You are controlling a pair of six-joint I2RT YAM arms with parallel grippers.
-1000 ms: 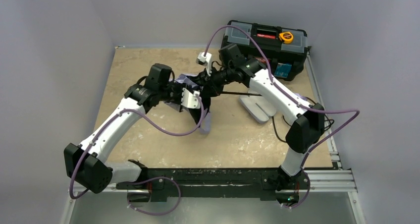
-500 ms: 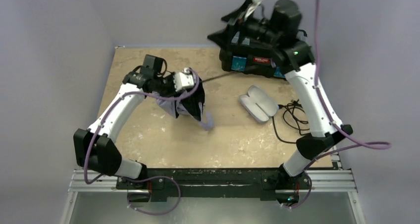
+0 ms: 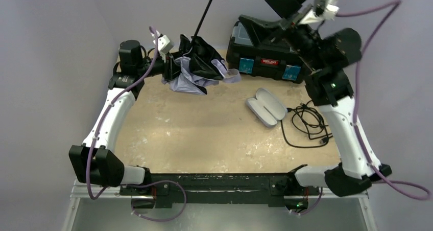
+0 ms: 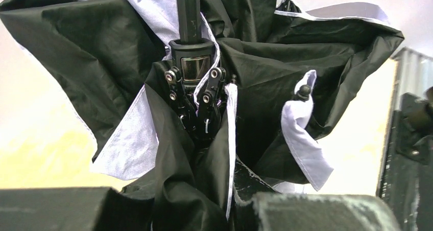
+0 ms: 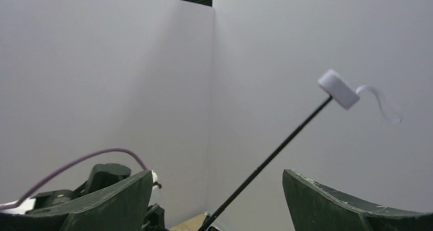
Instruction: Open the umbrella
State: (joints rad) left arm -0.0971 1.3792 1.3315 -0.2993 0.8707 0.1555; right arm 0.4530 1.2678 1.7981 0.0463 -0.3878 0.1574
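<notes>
The umbrella (image 3: 198, 63) hangs as a crumpled black and lavender-white bundle over the table's far left. Its thin dark shaft (image 3: 205, 10) points up past the frame's top. My left gripper (image 3: 173, 66) is shut on the bundle's lower end. In the left wrist view, fabric (image 4: 127, 149) fills the gap between my fingers (image 4: 316, 210), and the runner (image 4: 191, 62) sits on the shaft above. My right gripper (image 3: 253, 7) is raised over the toolbox, open and holding nothing. Its wrist view shows the shaft (image 5: 270, 159) and the knob handle (image 5: 338, 89) beyond the fingers, apart from them.
A black toolbox (image 3: 270, 52) stands at the back right, under my right gripper. A pale oval clamshell case (image 3: 266, 107) lies open on the table, with a coiled black cable (image 3: 306, 123) to its right. Grey walls close in the back and sides.
My right gripper let go of the umbrella, opened wide and rose to the upper right. My left arm lifted the bundle and tipped the shaft upward.
</notes>
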